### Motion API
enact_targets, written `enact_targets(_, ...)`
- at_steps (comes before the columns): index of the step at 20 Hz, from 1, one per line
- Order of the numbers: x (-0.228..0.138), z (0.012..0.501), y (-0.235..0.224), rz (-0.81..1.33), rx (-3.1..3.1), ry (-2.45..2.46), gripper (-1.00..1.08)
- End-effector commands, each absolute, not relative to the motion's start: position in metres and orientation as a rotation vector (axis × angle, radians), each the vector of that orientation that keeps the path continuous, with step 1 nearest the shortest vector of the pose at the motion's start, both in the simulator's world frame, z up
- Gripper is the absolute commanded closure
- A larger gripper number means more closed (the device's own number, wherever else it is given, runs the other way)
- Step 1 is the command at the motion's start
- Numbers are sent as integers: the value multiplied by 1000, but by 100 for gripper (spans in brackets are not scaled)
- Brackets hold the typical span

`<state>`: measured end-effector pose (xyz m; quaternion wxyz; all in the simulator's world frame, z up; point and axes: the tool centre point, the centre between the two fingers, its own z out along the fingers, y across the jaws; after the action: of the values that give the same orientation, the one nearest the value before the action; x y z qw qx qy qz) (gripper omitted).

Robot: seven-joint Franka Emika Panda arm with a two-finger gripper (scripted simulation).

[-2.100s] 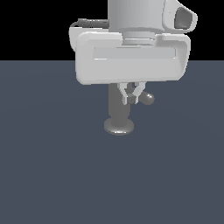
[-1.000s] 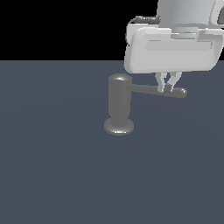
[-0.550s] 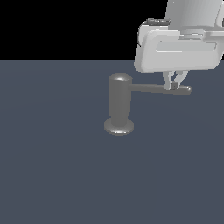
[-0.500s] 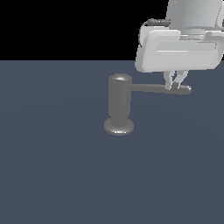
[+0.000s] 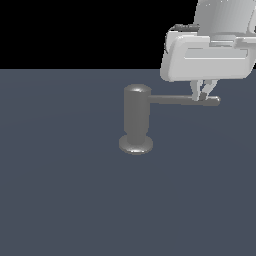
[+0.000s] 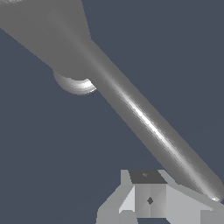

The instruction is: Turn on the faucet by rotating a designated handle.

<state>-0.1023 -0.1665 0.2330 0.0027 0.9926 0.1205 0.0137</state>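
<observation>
The faucet (image 5: pixel 136 116) is a dull grey upright cylinder with a domed top on a round base disc (image 5: pixel 136 145). Its handle (image 5: pixel 182 100) is a thin grey rod pointing toward the exterior view's right. My gripper (image 5: pixel 203 94) hangs from above near the rod's outer tip, its fingers drawn together and touching the rod's side, not clasped around it. In the wrist view the handle (image 6: pixel 146 120) runs diagonally from the faucet body (image 6: pixel 48 30) past my closed fingertips (image 6: pixel 148 199).
The faucet stands on a flat dark blue-grey floor (image 5: pixel 65 200). The white gripper body (image 5: pixel 207 55) sits above the handle's outer end. Nothing else stands in view.
Over two seconds the handle has swung from pointing forward to pointing toward the exterior view's right, with my gripper moving right alongside it. In the last half second almost nothing moved.
</observation>
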Motion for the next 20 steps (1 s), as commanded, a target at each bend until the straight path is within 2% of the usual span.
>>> enact_targets(1,-93,232,-170,43,3110,380,108)
enact_targets(20,-43,227,-200,27,3116,360,108)
